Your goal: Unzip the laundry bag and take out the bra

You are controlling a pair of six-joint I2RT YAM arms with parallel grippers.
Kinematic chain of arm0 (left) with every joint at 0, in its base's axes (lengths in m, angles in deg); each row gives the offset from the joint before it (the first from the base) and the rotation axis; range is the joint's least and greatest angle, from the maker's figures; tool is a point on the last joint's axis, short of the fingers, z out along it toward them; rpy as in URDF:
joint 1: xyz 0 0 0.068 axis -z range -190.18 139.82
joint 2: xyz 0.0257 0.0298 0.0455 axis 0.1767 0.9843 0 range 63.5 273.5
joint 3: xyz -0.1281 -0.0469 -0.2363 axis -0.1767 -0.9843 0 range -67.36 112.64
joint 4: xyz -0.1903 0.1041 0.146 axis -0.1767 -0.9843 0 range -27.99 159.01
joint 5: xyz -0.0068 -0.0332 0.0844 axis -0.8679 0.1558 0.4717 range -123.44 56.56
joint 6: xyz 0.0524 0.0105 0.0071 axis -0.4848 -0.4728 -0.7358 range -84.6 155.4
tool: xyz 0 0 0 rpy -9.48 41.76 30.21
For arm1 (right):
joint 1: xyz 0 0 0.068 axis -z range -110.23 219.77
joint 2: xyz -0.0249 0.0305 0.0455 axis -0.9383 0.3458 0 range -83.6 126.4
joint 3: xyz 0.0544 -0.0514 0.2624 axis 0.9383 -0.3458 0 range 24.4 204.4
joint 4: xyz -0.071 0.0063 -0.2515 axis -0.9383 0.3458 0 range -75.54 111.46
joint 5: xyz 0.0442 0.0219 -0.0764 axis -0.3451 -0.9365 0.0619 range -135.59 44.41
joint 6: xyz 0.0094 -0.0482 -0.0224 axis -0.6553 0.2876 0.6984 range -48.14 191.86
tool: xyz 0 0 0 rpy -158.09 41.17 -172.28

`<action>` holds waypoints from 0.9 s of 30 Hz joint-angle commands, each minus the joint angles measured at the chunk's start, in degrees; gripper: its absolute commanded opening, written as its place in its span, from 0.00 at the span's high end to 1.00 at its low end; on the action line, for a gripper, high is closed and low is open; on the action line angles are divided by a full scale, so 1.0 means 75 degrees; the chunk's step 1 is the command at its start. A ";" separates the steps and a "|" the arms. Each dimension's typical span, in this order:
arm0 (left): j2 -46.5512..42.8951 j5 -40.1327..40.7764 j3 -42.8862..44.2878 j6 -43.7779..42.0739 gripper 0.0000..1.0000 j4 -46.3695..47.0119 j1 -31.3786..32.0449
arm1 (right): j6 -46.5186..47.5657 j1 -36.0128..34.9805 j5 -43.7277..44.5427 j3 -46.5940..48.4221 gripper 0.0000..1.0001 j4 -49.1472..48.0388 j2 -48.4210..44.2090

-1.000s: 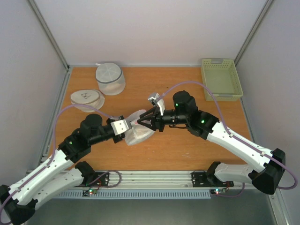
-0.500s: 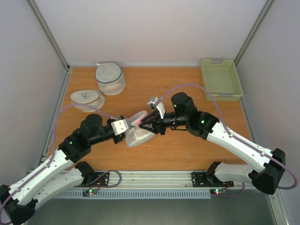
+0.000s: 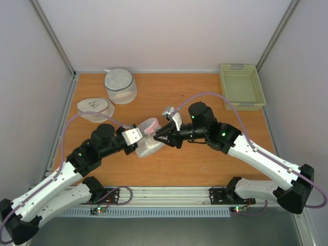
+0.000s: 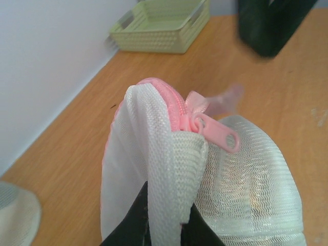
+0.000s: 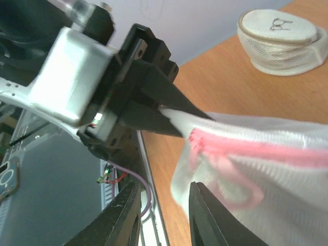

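Observation:
The laundry bag (image 3: 148, 139), white mesh with a pink zipper band, sits at the table's middle between both grippers. My left gripper (image 3: 138, 139) is shut on the bag's white mesh edge (image 4: 171, 169) just below the zipper's end; the pink zipper pull (image 4: 219, 133) sticks out to the right. My right gripper (image 3: 160, 137) is open, its jaws (image 5: 164, 207) apart just below and beside the pink pull loop (image 5: 225, 171), holding nothing. The left gripper's black fingers (image 5: 154, 97) show pinching the bag (image 5: 277, 174). The bra is hidden.
A white mesh drum with a grey band (image 3: 121, 85) and a flatter white round bag (image 3: 96, 108) stand at the back left; the latter also shows in the right wrist view (image 5: 279, 43). A green basket (image 3: 242, 85) is at the back right and also shows in the left wrist view (image 4: 164, 25).
The bag stands more upright in the left gripper. The right gripper has shifted slightly toward the near edge, staying close to the zipper end.

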 commanded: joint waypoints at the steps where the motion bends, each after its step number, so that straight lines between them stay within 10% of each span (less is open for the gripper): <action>1: 0.0094 0.1568 0.0172 -0.0504 0.99 0.0761 0.0066 | -0.0195 -0.0152 0.0677 0.0130 0.72 -0.0141 -0.0673; 9: -0.0068 0.1721 0.0006 -0.2514 0.99 0.2405 0.0090 | -0.0892 -0.0653 0.0841 -0.0573 0.69 -0.2065 -0.0440; 27: -0.0035 0.1502 0.0108 -0.2213 0.99 0.2294 0.0096 | -0.1003 -0.0654 0.2002 -0.0670 0.68 -0.3183 0.0277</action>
